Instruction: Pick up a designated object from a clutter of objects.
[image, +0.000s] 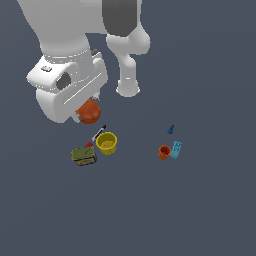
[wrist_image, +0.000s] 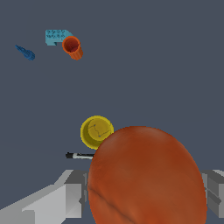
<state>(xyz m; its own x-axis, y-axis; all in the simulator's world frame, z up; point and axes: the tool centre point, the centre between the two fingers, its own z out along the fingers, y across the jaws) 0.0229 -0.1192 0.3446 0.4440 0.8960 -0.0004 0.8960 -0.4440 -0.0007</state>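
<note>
The orange-red ball (image: 90, 111) is held in my gripper (image: 88, 110), lifted above the floor over the clutter. In the wrist view the ball (wrist_image: 146, 177) fills the near part of the picture between my two grey fingers (wrist_image: 72, 197). The gripper is shut on it. Below lie the yellow cup (image: 106, 143), the olive-green box (image: 83, 155) and the thin black-and-white stick (image: 98, 132). The cup (wrist_image: 96, 131) and stick (wrist_image: 79, 155) show in the wrist view too; the box is hidden there.
To the exterior view's right sit the small orange-red cup (image: 164, 151), the light-blue block (image: 176, 148) and the tiny dark-blue cone (image: 171, 129). They also show in the wrist view: cup (wrist_image: 72, 47), block (wrist_image: 56, 36), cone (wrist_image: 25, 52). The arm's white base (image: 128, 85) stands behind.
</note>
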